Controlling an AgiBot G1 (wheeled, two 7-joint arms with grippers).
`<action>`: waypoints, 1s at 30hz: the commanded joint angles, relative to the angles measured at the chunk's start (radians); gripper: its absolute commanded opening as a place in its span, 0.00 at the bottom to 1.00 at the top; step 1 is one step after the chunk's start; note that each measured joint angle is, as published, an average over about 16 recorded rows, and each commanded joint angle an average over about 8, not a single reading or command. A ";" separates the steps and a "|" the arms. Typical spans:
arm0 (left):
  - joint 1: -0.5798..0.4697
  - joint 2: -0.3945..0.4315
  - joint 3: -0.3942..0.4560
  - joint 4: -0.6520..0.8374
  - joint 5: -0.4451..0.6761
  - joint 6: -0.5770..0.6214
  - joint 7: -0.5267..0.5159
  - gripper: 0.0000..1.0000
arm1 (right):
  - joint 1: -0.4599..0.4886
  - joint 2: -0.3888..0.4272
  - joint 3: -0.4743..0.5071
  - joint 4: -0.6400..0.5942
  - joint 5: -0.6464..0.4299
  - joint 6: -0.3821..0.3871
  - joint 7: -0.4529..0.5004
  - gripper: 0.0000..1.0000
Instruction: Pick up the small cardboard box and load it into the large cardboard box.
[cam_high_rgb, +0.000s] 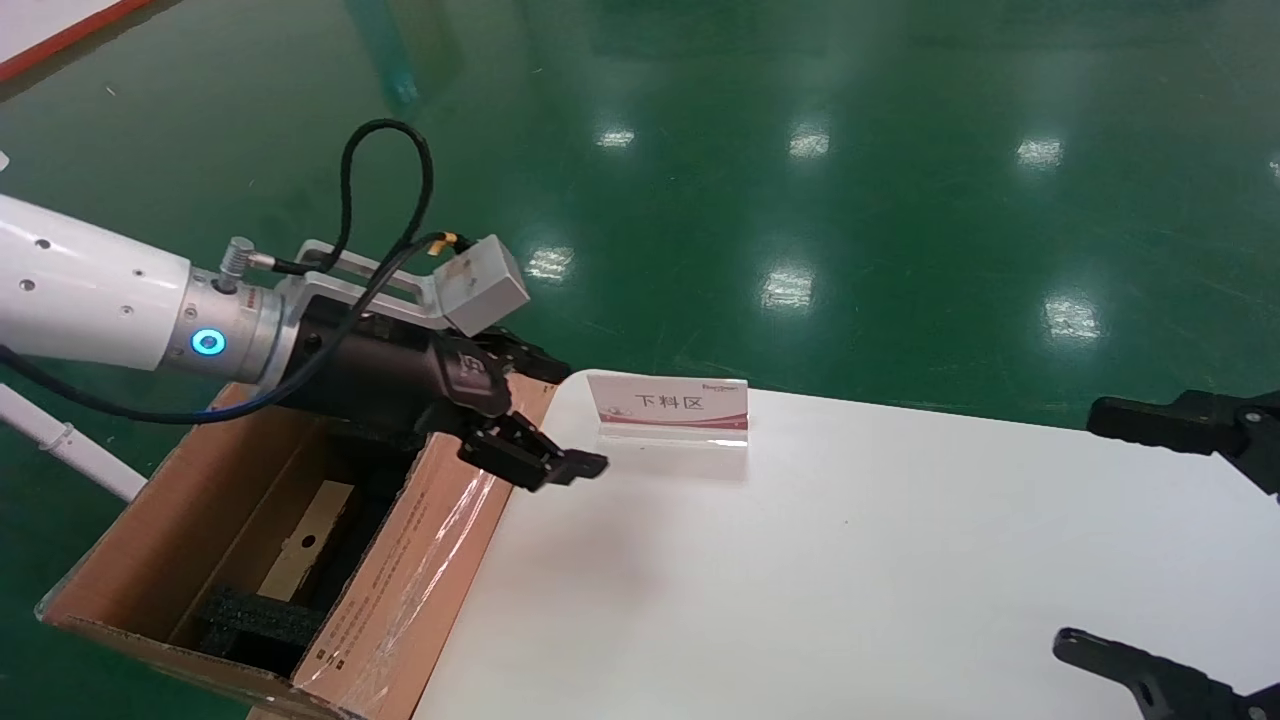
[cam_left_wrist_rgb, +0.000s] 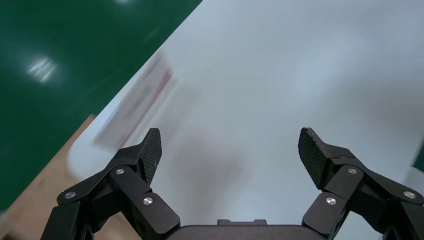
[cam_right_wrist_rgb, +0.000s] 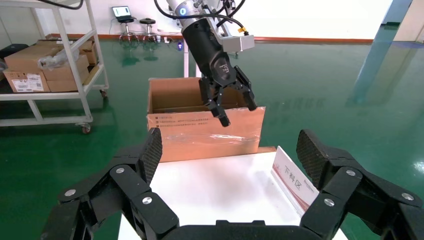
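Left gripper (cam_high_rgb: 545, 440) hangs empty, jaws wide, above the seam between large cardboard box (cam_high_rgb: 420, 560) and tabletop (cam_high_rgb: 850, 560), left-centre of head view. Small cardboard box (cam_high_rgb: 308, 540) appears to lie inside the big one, lower left of frame, below and behind the gripper. Loading looks done. Right gripper (cam_right_wrist_rgb: 227, 150) idle, jaws wide, right edge.

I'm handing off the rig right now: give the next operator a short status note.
Left tool: open, empty, over the white table's corner next to the large cardboard box.
Right tool: open, empty, at the table's right side.
A small cardboard box already lies inside the large one, between black foam blocks.
Table holds only a sign.
Done: loading appears complete.
Left: confirm and park the left arm.
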 joint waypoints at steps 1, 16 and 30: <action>0.043 0.009 -0.058 0.000 -0.018 0.019 0.026 1.00 | 0.000 0.000 0.000 0.000 0.000 0.000 0.000 1.00; 0.372 0.074 -0.496 0.000 -0.158 0.164 0.222 1.00 | 0.000 0.000 -0.001 0.000 0.001 0.000 0.000 1.00; 0.678 0.134 -0.905 0.000 -0.288 0.300 0.406 1.00 | 0.000 0.001 -0.001 0.000 0.001 0.001 -0.001 1.00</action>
